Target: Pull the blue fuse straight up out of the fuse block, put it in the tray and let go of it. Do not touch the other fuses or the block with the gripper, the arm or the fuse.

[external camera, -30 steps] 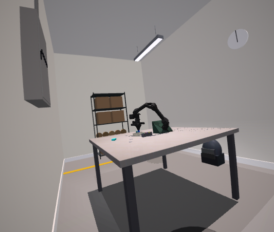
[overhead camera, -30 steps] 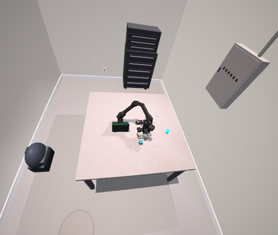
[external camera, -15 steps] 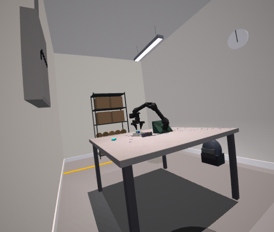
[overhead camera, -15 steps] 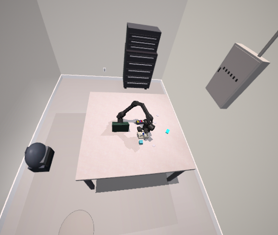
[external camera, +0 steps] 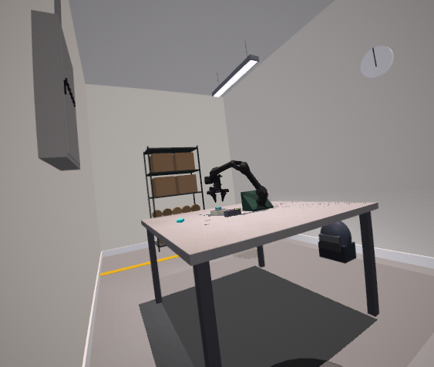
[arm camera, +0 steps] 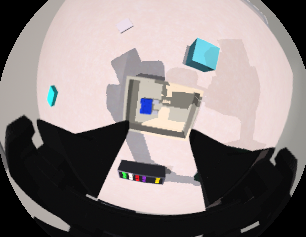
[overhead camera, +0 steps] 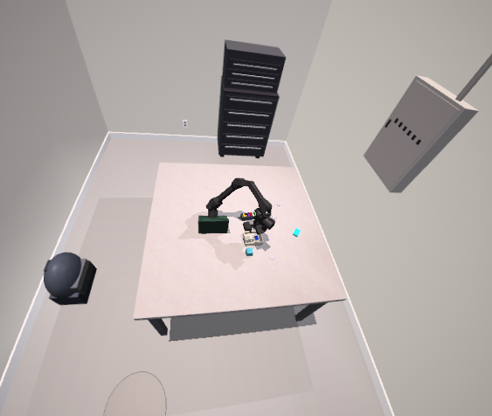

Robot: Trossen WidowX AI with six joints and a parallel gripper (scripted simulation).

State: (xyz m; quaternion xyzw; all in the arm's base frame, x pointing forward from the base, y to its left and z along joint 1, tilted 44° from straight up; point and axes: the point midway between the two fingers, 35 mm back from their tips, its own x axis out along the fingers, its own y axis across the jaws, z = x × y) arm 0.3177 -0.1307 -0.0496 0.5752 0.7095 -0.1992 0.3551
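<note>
The blue fuse (arm camera: 147,105) (overhead camera: 256,238) lies flat inside the shallow beige tray (arm camera: 185,127) (overhead camera: 248,241) (external camera: 215,213), at its left side. My gripper (arm camera: 160,129) (overhead camera: 261,227) (external camera: 217,195) is open and empty. It hangs above the tray, and its two dark fingers frame the tray in the wrist view. The black fuse block (arm camera: 143,171) (overhead camera: 246,215) (external camera: 232,213) stands beside the tray with several coloured fuses in a row on top. Nothing touches the block.
A cyan cube (arm camera: 202,54) (overhead camera: 249,252) and a small cyan block (arm camera: 52,96) (overhead camera: 296,232) (external camera: 179,220) lie on the table (overhead camera: 192,277). A small white piece (arm camera: 124,25) lies further off. A dark green box (overhead camera: 212,224) (external camera: 253,200) stands beside the block.
</note>
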